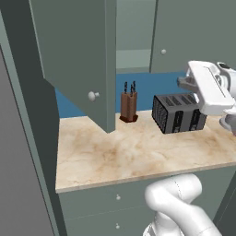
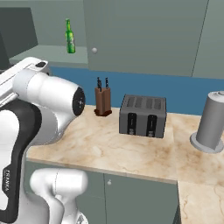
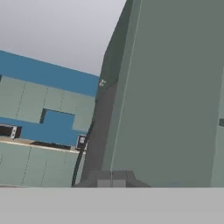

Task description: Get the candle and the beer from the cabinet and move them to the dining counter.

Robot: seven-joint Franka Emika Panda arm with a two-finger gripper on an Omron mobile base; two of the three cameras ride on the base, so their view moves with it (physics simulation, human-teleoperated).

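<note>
The beer (image 2: 69, 36), a slim green bottle with a lighter green label, stands upright on the shelf of the open cabinet (image 2: 43, 53). In the left base view the cabinet's open door (image 1: 78, 55) swings out over the worktop and hides the bottle. The candle is out of view, and so is the dining counter. My gripper (image 3: 111, 181) is shut with nothing between its fingertips, and it faces a flat grey-green panel (image 3: 170, 96). My white hand (image 1: 207, 87) hovers high at the right, above the toaster and well right of the cabinet opening.
On the marble worktop (image 1: 133, 152) stand a brown knife block (image 1: 129, 107), a black toaster (image 1: 179, 113) and a grey cylinder (image 2: 212, 122) at the far right. The open door's knob (image 1: 93, 96) juts toward me. Drawers (image 1: 117, 198) run below.
</note>
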